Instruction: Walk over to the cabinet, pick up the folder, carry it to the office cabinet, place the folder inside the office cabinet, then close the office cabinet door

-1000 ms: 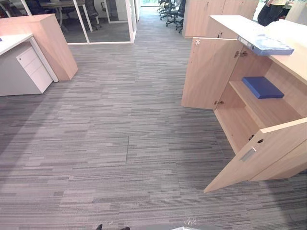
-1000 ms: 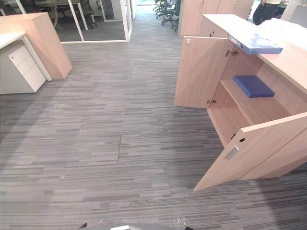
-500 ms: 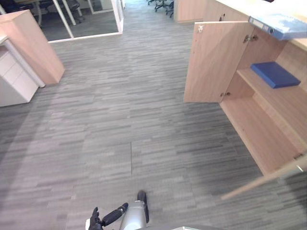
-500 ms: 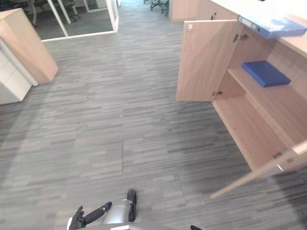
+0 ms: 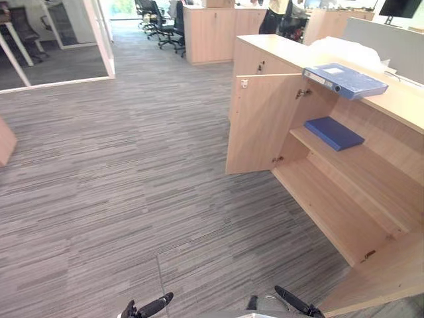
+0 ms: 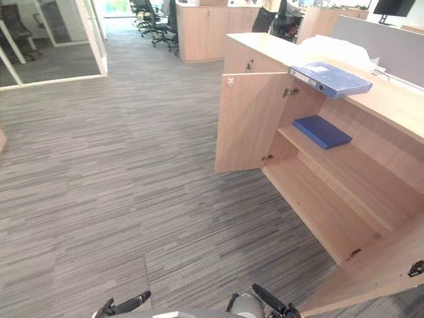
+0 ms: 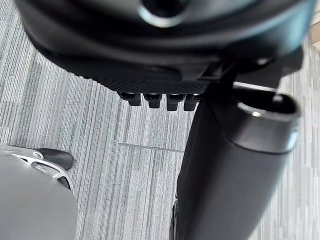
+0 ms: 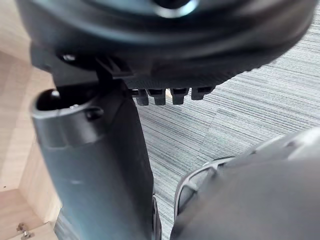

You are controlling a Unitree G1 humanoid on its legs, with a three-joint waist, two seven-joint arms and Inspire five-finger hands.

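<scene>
left hand and right hand hang slack, empty; the folder lies well beyond the right hand, so walk closer before reaching.

Cabinet top: folder lies flat at the front edge, with white plastic sheet just behind it. Inner shelf: dark blue book, flat, at the far end.

Bright, even indoor light washes the grey carpet, leaving only soft shade inside the open cabinet and pale glare on its tabletop.
</scene>
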